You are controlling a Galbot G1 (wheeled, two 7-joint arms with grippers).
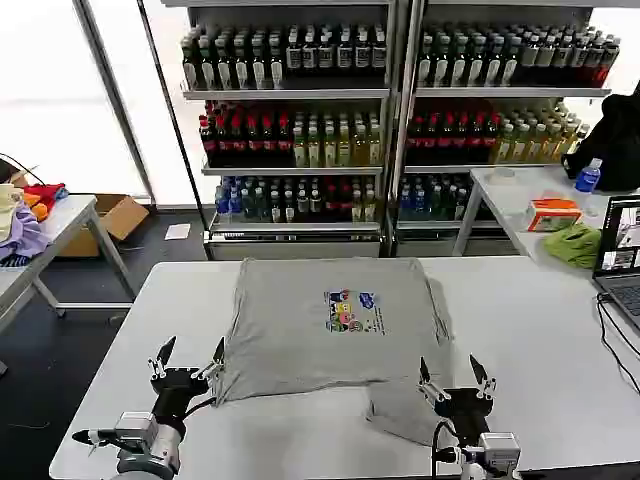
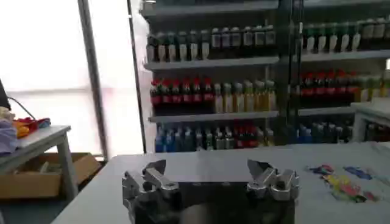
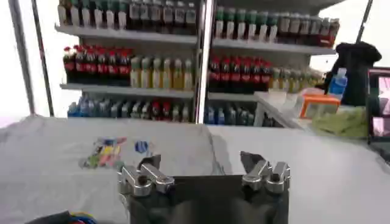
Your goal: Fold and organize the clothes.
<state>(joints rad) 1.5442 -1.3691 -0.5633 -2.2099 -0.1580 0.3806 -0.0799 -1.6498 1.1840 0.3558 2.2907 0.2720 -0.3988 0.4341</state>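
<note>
The grey T-shirt (image 1: 335, 325) lies at the middle of the white bench (image 1: 540, 330), print side up, its sides already turned in and a loose flap of cloth spilling out at about 5 o'clock from the chest print (image 1: 348, 311). The step in hand looks like taking the near hem, one corner per arm. To do it well, I'd say each side should pinch through every layer at its corner, and both should lift and carry level towards 12 o'clock so the fold lands square; the stray flap at the right corner wants gathering in first, or it will trail. The left gripper (image 1: 187, 359) sits at the shirt's 7 o'clock corner, jaws spread wide and empty, tips pointing away over the hem. The right gripper (image 1: 455, 380) hovers just by the flap, jaws equally wide, holding nothing, forearm low along the bench's near edge.
</note>
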